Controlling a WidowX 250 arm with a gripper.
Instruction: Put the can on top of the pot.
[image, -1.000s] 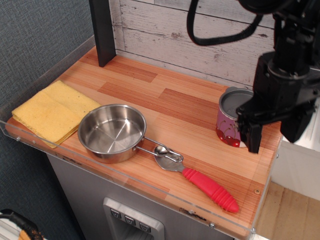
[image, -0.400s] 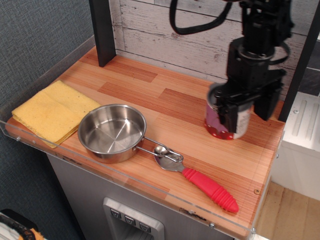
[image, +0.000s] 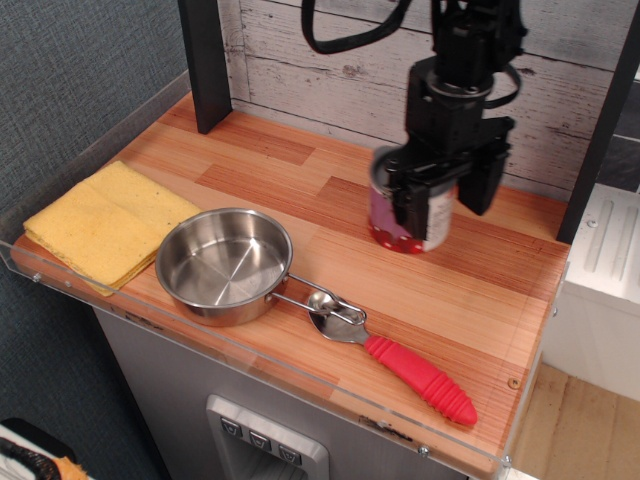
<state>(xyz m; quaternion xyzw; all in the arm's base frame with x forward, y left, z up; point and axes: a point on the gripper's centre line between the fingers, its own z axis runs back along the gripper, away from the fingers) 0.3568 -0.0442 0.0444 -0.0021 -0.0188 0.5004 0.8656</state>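
The can (image: 398, 218), pink and white with red cherries, hangs a little above the wooden counter, right of centre, slightly blurred. My gripper (image: 440, 196) is shut on it from above, its black fingers on either side of the can. The pot (image: 224, 264), a shallow shiny steel saucepan with a thin wire handle pointing right, stands empty near the front edge, to the left of and lower than the can.
A metal spoon with a ribbed red handle (image: 418, 377) lies at the front, its bowl by the pot's handle. A folded yellow cloth (image: 105, 222) lies at the left end. A black post (image: 205, 62) stands at the back left. A clear plastic rim (image: 250, 352) edges the counter.
My gripper closed on the can at the right end, lifted it, and has carried it leftward toward the counter's middle. The pot, spoon and cloth have not moved.
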